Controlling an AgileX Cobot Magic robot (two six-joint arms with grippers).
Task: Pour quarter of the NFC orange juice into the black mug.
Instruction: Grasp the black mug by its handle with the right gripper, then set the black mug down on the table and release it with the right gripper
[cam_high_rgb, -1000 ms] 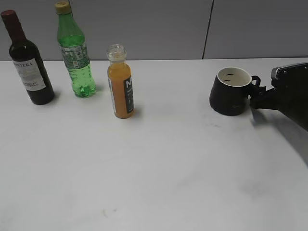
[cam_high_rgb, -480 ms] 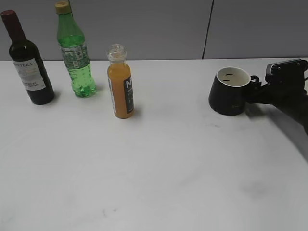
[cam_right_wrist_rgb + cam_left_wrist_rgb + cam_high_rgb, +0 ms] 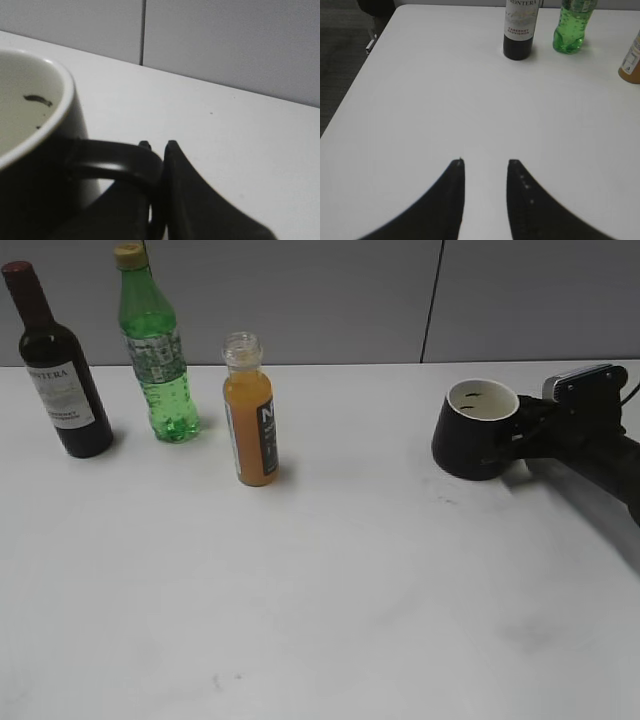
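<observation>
The NFC orange juice (image 3: 250,415) stands upright and uncapped left of centre on the white table; its edge shows at the right border of the left wrist view (image 3: 632,62). The black mug (image 3: 474,430) with its white interior sits at the right and fills the left of the right wrist view (image 3: 35,150). My right gripper (image 3: 524,432) is shut on the mug's loop handle (image 3: 120,162), one finger on each side of it. My left gripper (image 3: 485,162) is open and empty over bare table, out of the exterior view.
A dark wine bottle (image 3: 55,365) and a green soda bottle (image 3: 155,345) stand at the back left, both also in the left wrist view. The table's left edge (image 3: 355,95) drops to a dark floor. A grey wall runs behind the table.
My right gripper has moved left with the mug's handle between its fingers. The mug has shifted slightly left. The bottles have not moved.
</observation>
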